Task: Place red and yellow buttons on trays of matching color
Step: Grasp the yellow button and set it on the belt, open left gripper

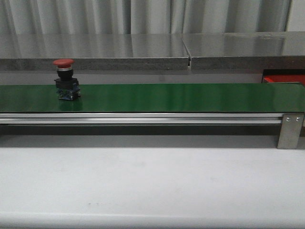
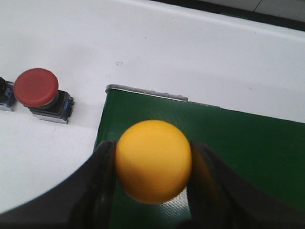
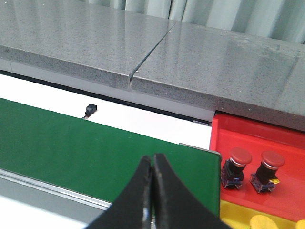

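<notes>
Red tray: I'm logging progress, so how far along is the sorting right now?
Done: two red buttons stand on the red tray, and yellow caps lie on a yellow surface beside it. In hand: the left gripper grips a yellow button. Left: one red button on the green belt, another on the white table.

A lab-style test bench: a green conveyor belt (image 1: 167, 98) on a white table (image 1: 152, 181), curtained backdrop.

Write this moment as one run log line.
left gripper: shut on yellow button | right gripper: shut, empty | red tray: two red buttons
</notes>
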{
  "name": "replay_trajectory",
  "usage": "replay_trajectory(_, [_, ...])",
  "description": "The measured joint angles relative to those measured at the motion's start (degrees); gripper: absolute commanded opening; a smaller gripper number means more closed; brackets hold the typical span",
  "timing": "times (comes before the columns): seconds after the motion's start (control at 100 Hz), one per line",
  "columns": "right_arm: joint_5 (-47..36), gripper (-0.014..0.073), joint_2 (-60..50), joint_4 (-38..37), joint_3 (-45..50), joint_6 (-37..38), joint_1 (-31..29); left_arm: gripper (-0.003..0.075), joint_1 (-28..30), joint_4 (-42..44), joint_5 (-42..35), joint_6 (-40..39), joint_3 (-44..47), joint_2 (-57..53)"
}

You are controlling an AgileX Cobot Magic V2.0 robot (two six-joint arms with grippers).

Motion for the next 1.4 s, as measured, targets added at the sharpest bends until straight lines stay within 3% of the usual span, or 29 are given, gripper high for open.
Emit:
replay_trajectory(0.22, [0.00, -0.0118, 0.00, 0.00, 0.00, 0.00, 0.00, -0.0016, 0.00, -0.34, 0.46, 0.00, 0.00, 2.35])
replay_trajectory(0.31, [0.00, -0.0118, 0.00, 0.00, 0.00, 0.00, 0.00, 0.0049, 0.00, -0.61, 0.59, 0.00, 0.00, 2.35])
replay_trajectory(0.39, [0.00, -0.0118, 0.00, 0.00, 0.00, 0.00, 0.00, 0.0213, -0.04, -0.82, 0.98, 0.00, 0.00, 2.35])
replay_trajectory(0.51, [0.00, -0.0118, 0.00, 0.00, 0.00, 0.00, 0.00, 0.0538, -0.13, -0.93, 1.56, 0.00, 0.00, 2.35])
replay_trajectory(0.6, [0.00, -0.0118, 0.00, 0.00, 0.00, 0.00, 0.00, 0.0676, -0.13, -1.18, 2.44, 0.00, 0.00, 2.43])
replay_trajectory(0.81, [0.00, -0.0118, 0.00, 0.00, 0.00, 0.00, 0.00, 0.0692, -0.13, -2.51, 2.50, 0.00, 0.00, 0.86])
replay_trajectory(1.12, [0.00, -0.0118, 0.00, 0.00, 0.00, 0.00, 0.00, 0.0692, -1.11, -3.33, 3.51, 0.00, 0.00, -10.06])
replay_trajectory(1.4, [0.00, -0.0118, 0.00, 0.00, 0.00, 0.00, 0.00, 0.0692, -9.30, -3.33, 2.67, 1.21, 6.79, -22.88])
